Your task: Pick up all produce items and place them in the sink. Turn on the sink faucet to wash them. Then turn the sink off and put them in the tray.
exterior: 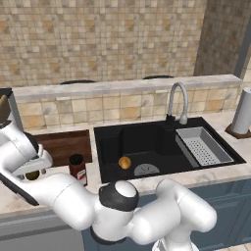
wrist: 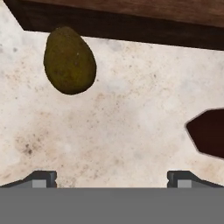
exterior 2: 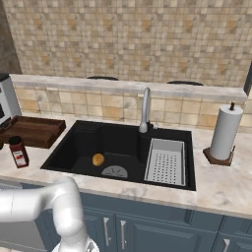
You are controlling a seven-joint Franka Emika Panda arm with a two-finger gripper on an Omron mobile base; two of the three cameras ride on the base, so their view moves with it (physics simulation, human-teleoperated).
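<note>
Claw spread wide above counter, brown fruit lying beside tray, orange fruit in sink, jar near tray.

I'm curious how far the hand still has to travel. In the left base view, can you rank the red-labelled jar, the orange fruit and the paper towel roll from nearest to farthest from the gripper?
1. Red-labelled jar, on the counter beside the open gripper.
2. Orange fruit, in the sink, mid-picture.
3. Paper towel roll, far right.
</note>
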